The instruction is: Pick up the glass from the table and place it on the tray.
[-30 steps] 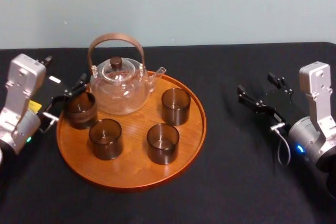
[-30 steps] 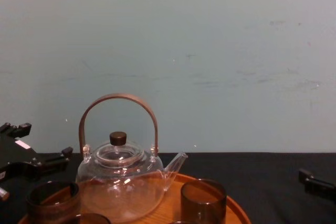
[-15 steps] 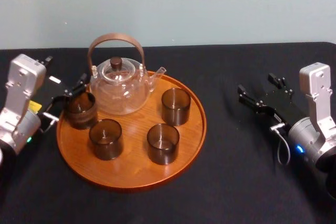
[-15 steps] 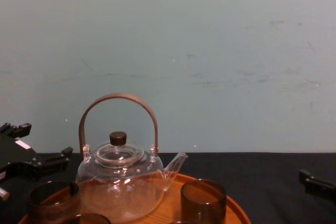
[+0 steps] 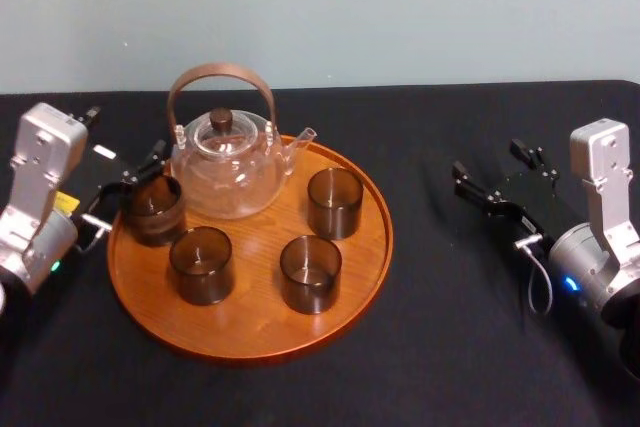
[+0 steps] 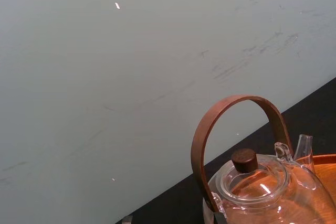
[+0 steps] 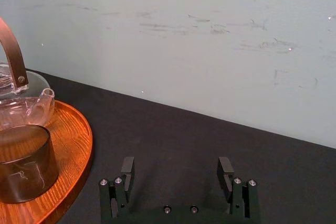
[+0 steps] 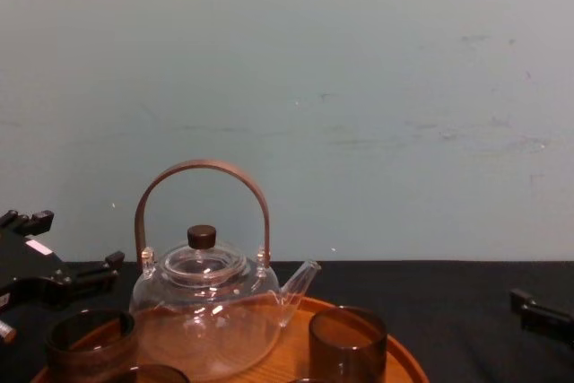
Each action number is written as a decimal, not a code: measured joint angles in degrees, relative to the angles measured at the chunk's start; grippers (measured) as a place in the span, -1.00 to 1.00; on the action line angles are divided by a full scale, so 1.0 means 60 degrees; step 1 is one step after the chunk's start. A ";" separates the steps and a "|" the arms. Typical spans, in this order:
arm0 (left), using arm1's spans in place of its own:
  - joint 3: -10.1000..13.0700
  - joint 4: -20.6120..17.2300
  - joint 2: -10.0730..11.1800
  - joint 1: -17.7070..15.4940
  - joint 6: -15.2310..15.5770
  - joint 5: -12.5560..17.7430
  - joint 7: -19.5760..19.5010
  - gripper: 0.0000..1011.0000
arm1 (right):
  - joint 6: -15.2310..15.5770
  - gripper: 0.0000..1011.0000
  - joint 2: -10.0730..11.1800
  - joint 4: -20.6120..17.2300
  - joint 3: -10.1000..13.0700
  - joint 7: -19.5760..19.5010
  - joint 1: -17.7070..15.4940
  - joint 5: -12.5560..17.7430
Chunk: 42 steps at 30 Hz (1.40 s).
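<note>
Left gripper (image 5: 126, 134): fingers (image 5: 152, 161) are spread apart, and nothing is held between them. One finger is seen just behind the glass (image 5: 153, 209), between it and the teapot (image 5: 225, 165). Whether it touches the glass cannot be told. The other finger is out over the black bench (image 5: 450, 347), off the tray's left side. In the chest view the same spread is noted, with the gripper (image 8: 70, 241) above and behind the glass (image 8: 90, 343).

Glass: upright and dark-tinted. It is set on the tray (image 5: 255, 325) at its left edge, just inside the rim and close beside the teapot.

Teapot: clear, with a brown arched handle. It stands at the back of the tray with its spout turned to the right.

Three more glasses (image 5: 310, 273): upright on the tray and apart from one another. Two are in front of the teapot and one is to its right.

Right gripper (image 5: 490, 159): fingers (image 7: 127, 170) are held wide apart and empty. It is low over bare bench, well apart from the tray, on its right side.
</note>
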 joint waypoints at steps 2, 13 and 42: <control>0.0000 0.0000 0.0000 -0.0001 0.0000 0.0000 0.0000 0.98 | 0.0001 0.98 0.0001 -0.0002 -0.0001 0.0000 0.0000 0.0001; 0.0000 0.0000 0.0000 -0.0001 0.0000 0.0000 0.0000 0.98 | 0.0010 0.98 0.0008 -0.0006 -0.0001 0.0000 0.0000 0.0010; 0.0000 0.0000 0.0000 0.0000 0.0000 0.0000 0.0000 0.98 | 0.0010 0.98 0.0007 -0.0006 -0.0001 0.0000 0.0000 0.0014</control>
